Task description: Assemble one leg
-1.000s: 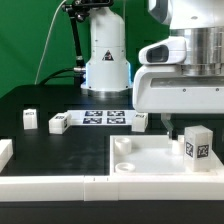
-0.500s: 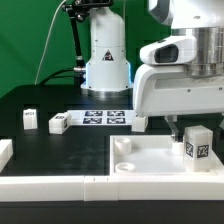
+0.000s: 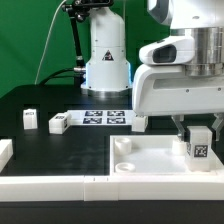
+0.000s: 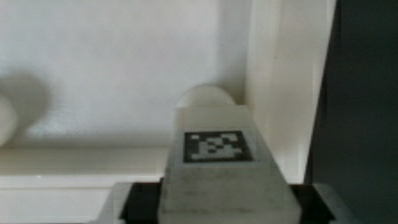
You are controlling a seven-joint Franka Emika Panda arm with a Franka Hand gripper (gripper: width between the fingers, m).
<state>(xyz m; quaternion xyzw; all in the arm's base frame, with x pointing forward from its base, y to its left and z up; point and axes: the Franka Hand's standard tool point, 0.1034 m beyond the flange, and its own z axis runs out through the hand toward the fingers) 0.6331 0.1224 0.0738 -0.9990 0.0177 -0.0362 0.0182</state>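
Note:
My gripper (image 3: 195, 132) is shut on the leg (image 3: 198, 146), a small white post with a black-and-white tag facing the camera. It holds the leg upright over the near right corner of the large white panel (image 3: 150, 158), low against its top; I cannot tell whether they touch. In the wrist view the leg (image 4: 217, 150) stands between my dark fingers (image 4: 143, 203), with the gripper (image 4: 222, 205) closed on its sides and the panel (image 4: 107, 120) below. A round corner socket (image 3: 122, 146) shows at the panel's left corner.
Three more legs lie on the black table (image 3: 30, 119), (image 3: 58, 123), (image 3: 140, 121). The marker board (image 3: 103, 117) lies between them. The robot base (image 3: 105, 60) is behind. A white fence (image 3: 50, 186) runs along the front edge.
My gripper has closed on the leg at the panel's right corner. Nothing else moved.

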